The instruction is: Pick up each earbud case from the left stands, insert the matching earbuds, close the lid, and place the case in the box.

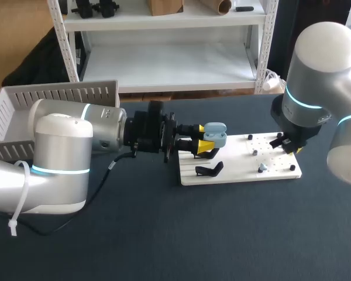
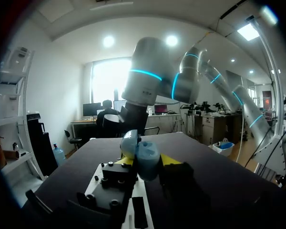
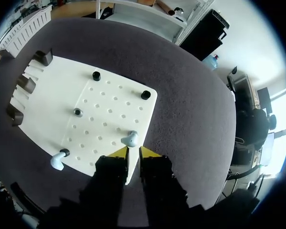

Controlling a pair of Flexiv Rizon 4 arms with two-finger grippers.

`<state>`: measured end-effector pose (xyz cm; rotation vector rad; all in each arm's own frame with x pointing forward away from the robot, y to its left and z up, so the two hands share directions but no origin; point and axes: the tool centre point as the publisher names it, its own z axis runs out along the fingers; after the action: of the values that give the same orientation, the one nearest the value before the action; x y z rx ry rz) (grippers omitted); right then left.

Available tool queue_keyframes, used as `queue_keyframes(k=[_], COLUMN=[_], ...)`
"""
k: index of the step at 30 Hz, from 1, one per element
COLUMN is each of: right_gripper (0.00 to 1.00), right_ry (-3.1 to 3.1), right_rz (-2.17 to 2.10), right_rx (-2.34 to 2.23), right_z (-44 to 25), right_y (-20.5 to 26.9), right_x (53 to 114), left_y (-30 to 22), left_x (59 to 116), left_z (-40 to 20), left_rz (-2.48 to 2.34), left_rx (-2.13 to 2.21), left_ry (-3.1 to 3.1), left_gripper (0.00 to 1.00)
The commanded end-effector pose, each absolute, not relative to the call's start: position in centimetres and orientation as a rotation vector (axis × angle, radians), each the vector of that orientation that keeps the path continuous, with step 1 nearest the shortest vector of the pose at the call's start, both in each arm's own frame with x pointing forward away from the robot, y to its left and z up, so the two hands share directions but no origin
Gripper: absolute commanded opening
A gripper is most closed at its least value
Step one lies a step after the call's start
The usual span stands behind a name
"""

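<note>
Here the light blue earbud case (image 1: 215, 134) is pinched between the yellow tips of the left gripper (image 1: 202, 137), one finger pressed to each side. Its lid looks raised. From the left wrist the fingers cover the lower shell, and I cannot tell whether the case rests on anything beneath it. Below and just beside these jaws are the black stands (image 1: 209, 170) on the white board (image 1: 240, 177). One shows plainly from the head, while the others are mostly hidden behind the gripper. The right gripper (image 3: 134, 152) hangs over the board's opposite edge, its tips a narrow slit apart with nothing between them. Just ahead of them a pale blue earbud (image 3: 130, 139) sits on the board, so close that contact cannot be judged. A second earbud (image 3: 58, 160) lies well off to one side of these jaws, near the board's rim. Small black pegs (image 3: 96, 75) dot the board farther ahead. The board lies on a dark table (image 1: 164, 240). The white slatted box (image 1: 23, 108) stands behind the left arm (image 1: 64, 152), well apart from both jaws and partly blocked by that arm.
</note>
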<state>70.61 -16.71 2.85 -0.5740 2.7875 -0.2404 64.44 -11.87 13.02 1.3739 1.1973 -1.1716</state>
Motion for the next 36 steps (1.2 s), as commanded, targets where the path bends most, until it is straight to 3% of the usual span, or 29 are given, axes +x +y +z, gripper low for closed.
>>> queue_keyframes(k=[1, 4, 10, 14, 20, 36], right_gripper=[0.69, 0.8, 0.76, 0.7, 0.5, 0.41], right_ry=[2.786, 2.789, 2.765, 2.747, 2.735, 2.714], right_rz=[-0.243, -0.241, -0.24, -0.239, -0.243, -0.282], right_rx=[-0.572, -0.57, -0.567, -0.565, -0.566, -0.527], right_z=[2.9, 2.9, 3.0, 3.0, 2.9, 2.5], right_y=[-16.7, -16.6, -16.3, -15.9, -15.6, -15.7], right_x=[70.4, 70.3, 70.6, 70.9, 71.2, 71.8], left_y=[-11.9, -11.9, -11.9, -11.9, -11.9, -11.9], left_x=[64.6, 64.6, 64.6, 64.6, 64.6, 64.6], left_z=[12.9, 12.9, 12.9, 12.9, 12.9, 12.9], left_rz=[-1.176, -1.176, -1.176, -1.176, -1.176, -1.176], left_rx=[1.375, 1.375, 1.375, 1.375, 1.375, 1.375], left_ry=[1.194, 1.194, 1.194, 1.194, 1.194, 1.194], left_gripper=[0.0, 0.0, 0.0, 0.0, 0.0, 0.0])
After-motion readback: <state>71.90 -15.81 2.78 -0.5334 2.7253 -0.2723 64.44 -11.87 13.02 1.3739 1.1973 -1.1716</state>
